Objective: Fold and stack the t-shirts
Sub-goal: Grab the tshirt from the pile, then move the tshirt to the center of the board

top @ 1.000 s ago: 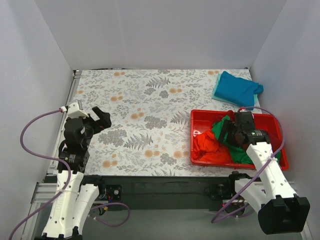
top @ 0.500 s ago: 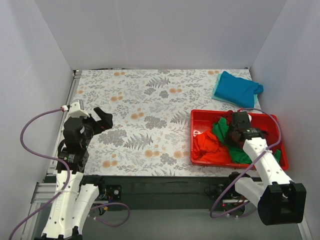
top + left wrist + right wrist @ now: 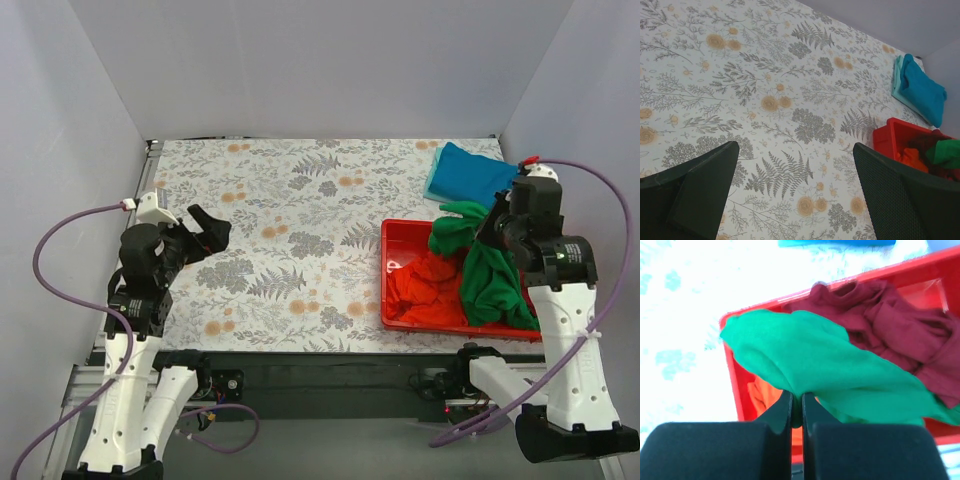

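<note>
Right end effector: 2 fingers are pressed together on a pinch of the green t-shirt, high over the far middle part of the red tray.
Green t-shirt: it hangs from that pinch in a long loose drape. One bunched fold spreads left of the grip and the rest falls over the tray's right half. Whether its lower end touches the cloth in the tray cannot be told from above.
Red tray: a rigid box sitting flat on the counter with crumpled shirts inside it.
Orange-red t-shirt: crumpled in the tray's left half, against the left wall and just beside the hanging green cloth.
Maroon t-shirt: crumpled inside the tray and partly covered by the green cloth. It shows clearly only in the right wrist view.
Teal t-shirt: folded and lying on the counter outside the tray, just beyond its far right corner.
Left end effector: 2 fingers are spread wide apart with nothing between them. It is tilted toward the tray and held over the counter, well apart from the tray's left side.
Counter: pale surface printed with grey ferns and orange flowers, bare to the left of the tray and beyond its far left corner.
</note>
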You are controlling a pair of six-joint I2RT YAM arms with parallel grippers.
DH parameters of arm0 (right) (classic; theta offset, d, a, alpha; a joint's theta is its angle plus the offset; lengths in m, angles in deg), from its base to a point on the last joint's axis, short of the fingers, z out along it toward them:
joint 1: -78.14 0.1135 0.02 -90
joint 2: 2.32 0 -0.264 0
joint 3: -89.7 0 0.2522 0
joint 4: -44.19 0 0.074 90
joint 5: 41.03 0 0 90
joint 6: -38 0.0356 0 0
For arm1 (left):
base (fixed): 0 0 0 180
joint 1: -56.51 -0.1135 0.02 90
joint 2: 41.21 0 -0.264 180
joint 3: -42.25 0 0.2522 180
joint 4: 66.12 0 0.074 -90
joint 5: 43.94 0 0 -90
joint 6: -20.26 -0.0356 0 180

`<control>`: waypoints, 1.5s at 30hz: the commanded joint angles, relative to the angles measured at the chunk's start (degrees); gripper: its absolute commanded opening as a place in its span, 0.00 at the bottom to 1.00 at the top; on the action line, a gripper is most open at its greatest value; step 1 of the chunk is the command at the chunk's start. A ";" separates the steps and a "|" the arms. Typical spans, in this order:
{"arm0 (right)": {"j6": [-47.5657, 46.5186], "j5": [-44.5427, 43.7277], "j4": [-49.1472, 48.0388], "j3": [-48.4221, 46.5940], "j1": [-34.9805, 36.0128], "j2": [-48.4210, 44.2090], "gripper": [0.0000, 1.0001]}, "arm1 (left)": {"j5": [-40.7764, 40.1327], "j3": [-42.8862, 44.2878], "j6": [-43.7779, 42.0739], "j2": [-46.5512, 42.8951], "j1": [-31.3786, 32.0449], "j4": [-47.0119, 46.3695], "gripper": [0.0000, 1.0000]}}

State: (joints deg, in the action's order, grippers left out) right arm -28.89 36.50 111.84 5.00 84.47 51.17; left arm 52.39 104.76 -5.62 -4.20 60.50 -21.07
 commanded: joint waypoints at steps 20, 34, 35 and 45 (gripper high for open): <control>-1.33 39.17 -10.09 -50.19 -0.18 13.30 0.01 | 10.72 10.05 2.32 0.08 0.14 5.98 0.98; 6.70 45.29 -37.03 -40.48 10.50 16.89 0.01 | 9.50 11.19 5.93 1.12 0.14 6.33 0.98; 3.29 43.60 -33.79 -41.81 12.64 19.52 0.01 | 9.06 11.62 5.50 1.56 0.14 7.11 0.98; -6.14 26.28 -27.35 -44.55 32.77 28.59 0.01 | -1.84 15.49 0.92 5.70 0.14 12.83 0.95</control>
State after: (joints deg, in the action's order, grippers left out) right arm -30.64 69.61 85.46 -36.79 112.71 79.76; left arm 54.45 117.59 -2.86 1.42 60.50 -11.23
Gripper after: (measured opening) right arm 0.054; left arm 0.952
